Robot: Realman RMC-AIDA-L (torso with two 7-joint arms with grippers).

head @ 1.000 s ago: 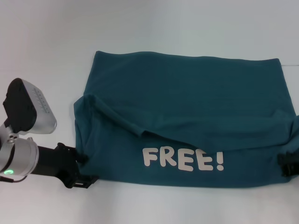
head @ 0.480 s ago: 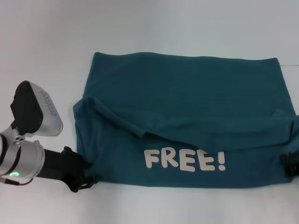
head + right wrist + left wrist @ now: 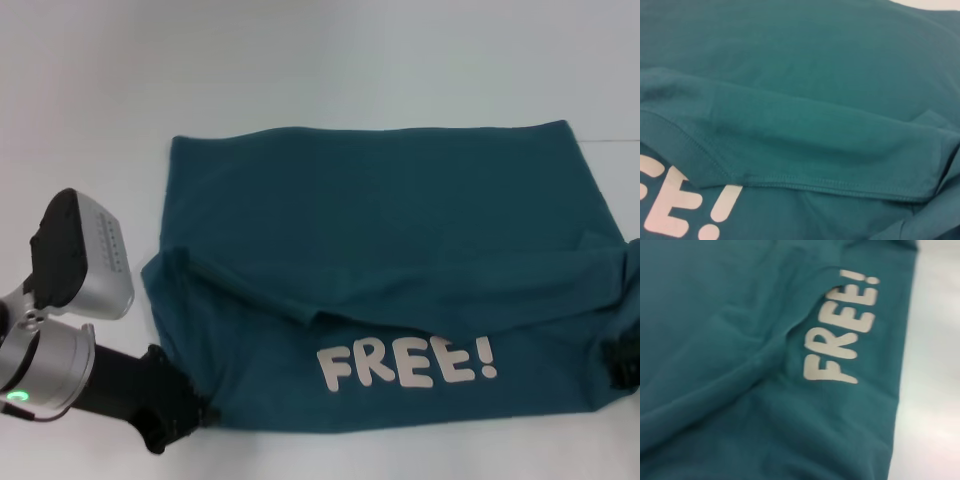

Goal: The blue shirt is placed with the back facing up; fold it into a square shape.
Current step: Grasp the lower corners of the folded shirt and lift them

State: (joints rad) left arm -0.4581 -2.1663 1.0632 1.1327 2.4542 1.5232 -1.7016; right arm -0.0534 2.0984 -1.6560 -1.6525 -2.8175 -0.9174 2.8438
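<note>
Gripping the near corners of the half-folded blue shirt (image 3: 380, 270), the left gripper (image 3: 180, 415) and right gripper (image 3: 627, 362), both clamped on fabric, are dragging it toward the table's (image 3: 200, 70) near edge, smoothing the fold.

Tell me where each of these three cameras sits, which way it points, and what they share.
Head view: on the robot's head, looking forward and down at the blue shirt on the table; the left hand at its near left corner and the right hand at the right edge show.
Left wrist view: on the left arm, close over the shirt; no hand shows.
Right wrist view: on the right arm, close on a folded hem; no hand shows.
Shared: all three show the white lettering.
</note>
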